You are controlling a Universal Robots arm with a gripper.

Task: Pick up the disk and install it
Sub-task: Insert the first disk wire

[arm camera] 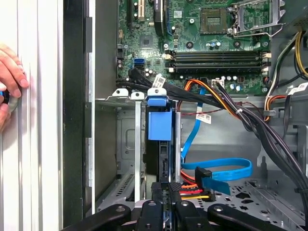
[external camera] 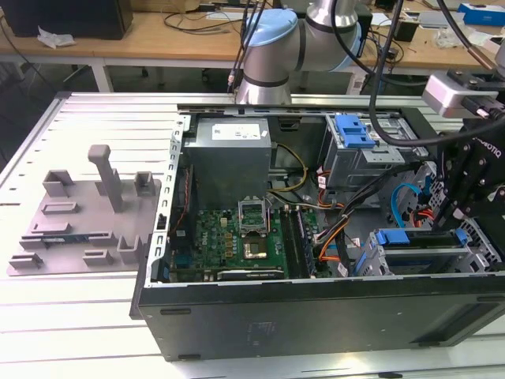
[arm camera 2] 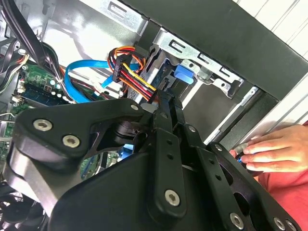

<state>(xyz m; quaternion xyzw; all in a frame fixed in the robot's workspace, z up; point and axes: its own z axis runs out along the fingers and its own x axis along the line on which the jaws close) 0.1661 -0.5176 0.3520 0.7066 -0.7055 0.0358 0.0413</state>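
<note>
Well, my hand point(arm camera: 167, 186) is pinched nearly shut, with its tips right at the end of the disk point(arm camera: 159, 126) by the wires. I cannot tell if they grip it or just press on it. The disk stands on its thin side in the metal cage point(arm camera: 122, 144) inside the computer case. I think it is stiff, a bit heavy and easy to hurt if bumped, so its blue frame looks like the safe place to hold. A blue cable point(arm camera: 216, 169) and a bunch of red and yellow wires point(arm camera: 195, 193) lie just beside my hand and could snag. A person's fingers point(arm camera: 12, 77) rest on the table point(arm camera: 33, 168) outside the case
</note>
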